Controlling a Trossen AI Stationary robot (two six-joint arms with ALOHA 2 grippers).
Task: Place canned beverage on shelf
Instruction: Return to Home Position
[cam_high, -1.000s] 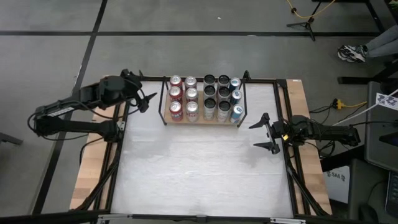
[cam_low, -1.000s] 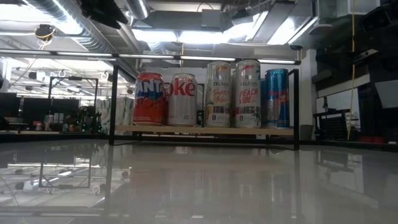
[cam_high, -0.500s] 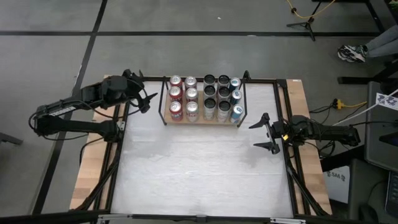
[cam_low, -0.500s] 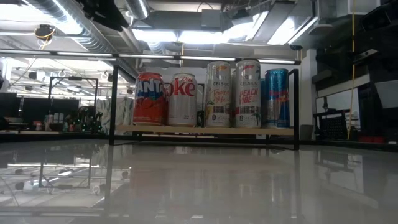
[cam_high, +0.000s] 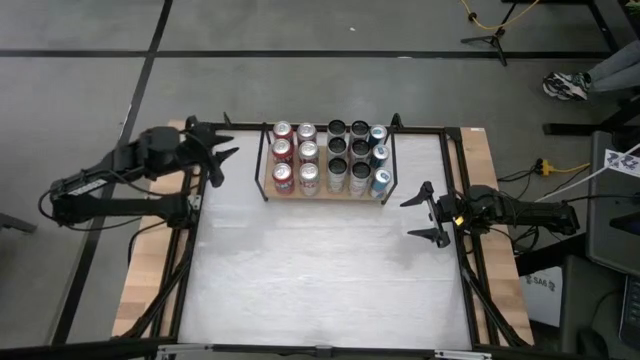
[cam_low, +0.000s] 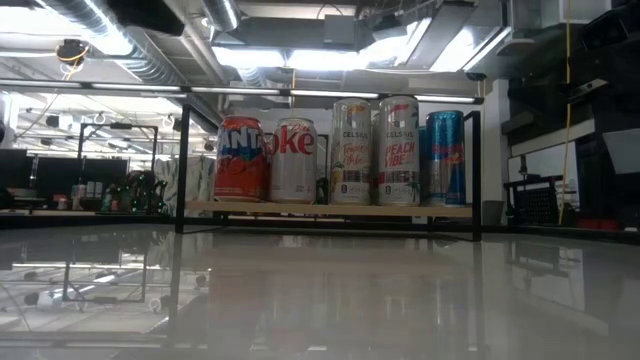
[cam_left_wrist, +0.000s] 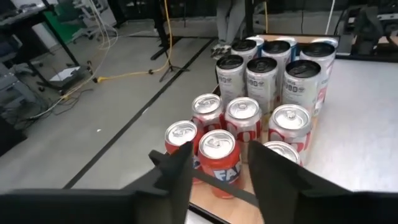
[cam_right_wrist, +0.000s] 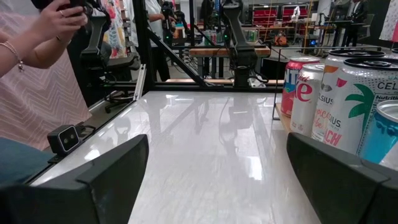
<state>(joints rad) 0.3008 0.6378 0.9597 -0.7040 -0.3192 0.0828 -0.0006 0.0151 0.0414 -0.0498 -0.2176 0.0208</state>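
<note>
The shelf (cam_high: 325, 196), a small light-wood board with thin black rod uprights, stands at the table's far middle. Several cans (cam_high: 330, 158) stand upright on it: red and silver soda cans at the left (cam_left_wrist: 217, 158), tall white ones in the middle (cam_low: 398, 150), blue ones at the right (cam_low: 446, 158). My left gripper (cam_high: 226, 166) hovers left of the shelf, pointing at it. Its fingers are apart with nothing between them (cam_left_wrist: 219, 152). My right gripper (cam_high: 408, 219) waits open at the table's right edge, level, with nothing in it (cam_right_wrist: 217, 168).
The white tabletop (cam_high: 320, 270) stretches bare on the near side of the shelf. Black frame rails (cam_high: 460, 180) and wooden side strips (cam_high: 140, 270) run along both sides. A person (cam_right_wrist: 37, 74) stands beyond the table's left side, as the right wrist view shows.
My left gripper has drawn back from the shelf toward the table's left edge, still pointing at the cans and holding nothing. In the low view its dark arm has slid further out at the upper left. The cans and my right arm have kept still.
</note>
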